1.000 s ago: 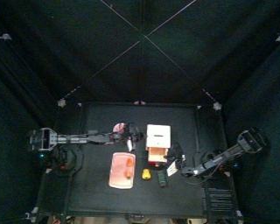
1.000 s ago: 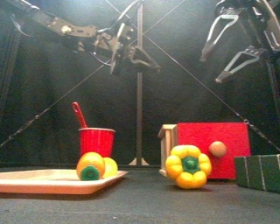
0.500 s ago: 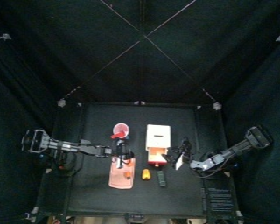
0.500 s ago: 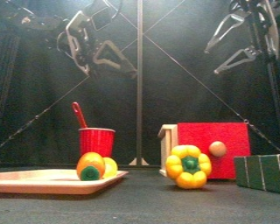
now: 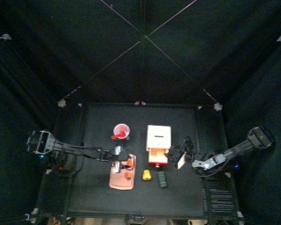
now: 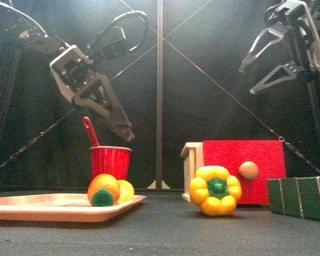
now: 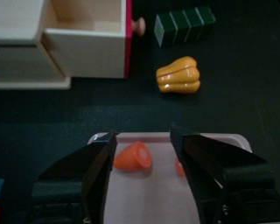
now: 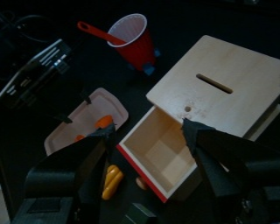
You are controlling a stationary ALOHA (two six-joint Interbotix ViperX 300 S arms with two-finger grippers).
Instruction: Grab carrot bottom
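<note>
The carrot piece (image 7: 136,157) is lying on the pink tray (image 7: 224,143), low in the frame's centre. The left gripper (image 7: 145,147) is hovering above it, jaws spread wide and empty. The right gripper (image 8: 150,138) is hanging with jaws spread over the wooden box (image 8: 213,83), right of centre.

This is a robot test rig in a lab, not a home or kitchen: a small black table (image 5: 102,119) stands inside a pen of black curtains (image 5: 38,53), with thin cords crossing overhead toward 12 o'clock. Two black arms reach in from 9 and 3 o'clock. The goods on the table are play props: a toy pepper (image 6: 215,190), a red cup (image 6: 111,160), a pink tray (image 6: 43,206) and a small wooden box (image 8: 213,79).
</note>
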